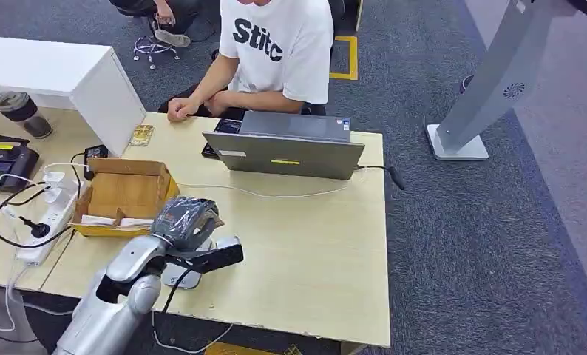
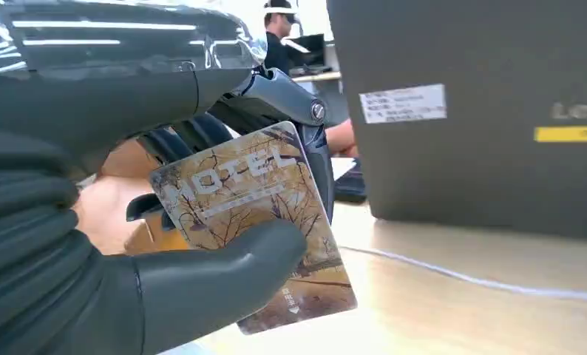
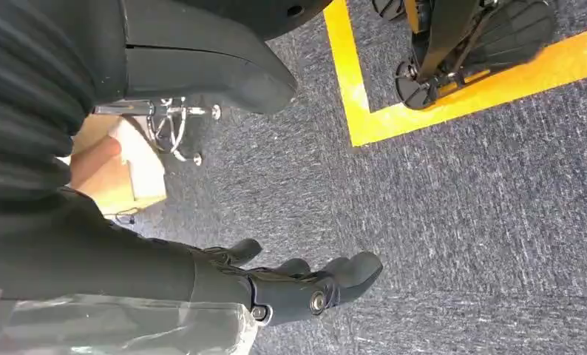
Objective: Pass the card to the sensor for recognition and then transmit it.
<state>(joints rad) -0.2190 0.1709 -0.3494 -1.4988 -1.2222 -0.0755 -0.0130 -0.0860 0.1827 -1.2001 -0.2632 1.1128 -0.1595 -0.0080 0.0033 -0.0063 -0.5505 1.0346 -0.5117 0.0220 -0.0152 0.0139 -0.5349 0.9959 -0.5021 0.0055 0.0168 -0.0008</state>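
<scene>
My left hand (image 1: 183, 220) hovers over the front left part of the wooden table (image 1: 313, 259). It pinches a brown card (image 2: 253, 222) printed "MOTEL" between the thumb (image 2: 202, 277) and the dark fingers (image 2: 290, 103). Right beneath the hand lies a white sensor pad (image 1: 191, 279) with a cable, partly hidden by my wrist. I cannot tell whether the card touches it. My right hand (image 3: 298, 285) hangs over grey carpet and holds nothing, its fingers apart from the thumb.
An open cardboard box (image 1: 124, 194) stands just behind my left hand. A grey laptop (image 1: 287, 148) and a seated person in a white shirt (image 1: 276, 44) are across the table. A power strip (image 1: 46, 222) with cables lies at the left, another card (image 1: 141, 135) farther back.
</scene>
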